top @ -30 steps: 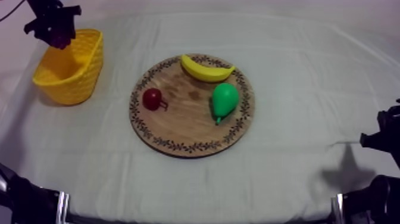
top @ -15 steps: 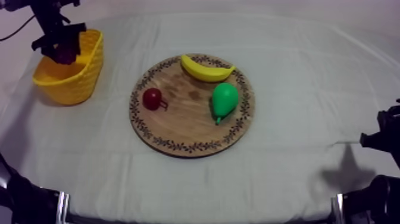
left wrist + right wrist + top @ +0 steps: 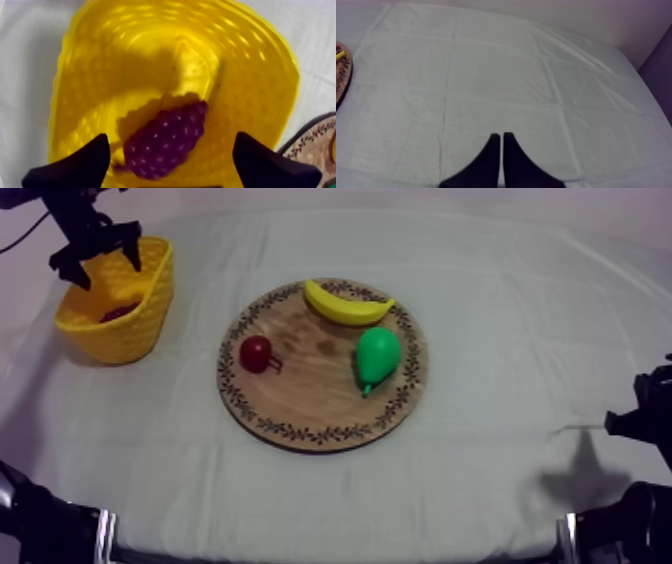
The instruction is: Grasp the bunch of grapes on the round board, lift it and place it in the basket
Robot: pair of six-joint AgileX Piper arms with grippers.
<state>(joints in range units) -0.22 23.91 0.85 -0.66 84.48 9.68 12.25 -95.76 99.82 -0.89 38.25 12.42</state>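
Bunch of grapes (image 3: 165, 137) lies on the floor of the yellow basket (image 3: 260, 65), a dark purple cluster of small round berries with pale glints, set at a slant with its narrow end toward the basket's middle. From above it shows as a dark patch (image 3: 117, 313) low inside the basket (image 3: 125, 333), which stands at the left of the bench (image 3: 500, 288). My left end effector (image 3: 103, 268) hangs over the basket's rim, its fingers (image 3: 75, 165) spread wide with nothing between them, clear of the fruit. My right end effector (image 3: 501, 135) is over bare cloth, its fingers pressed together in a narrow wedge. By count: one bunch, one basket, one wooden board (image 3: 310, 388), and on that board one banana (image 3: 348, 305), one pear (image 3: 377, 356) and one small red fruit (image 3: 256, 353).
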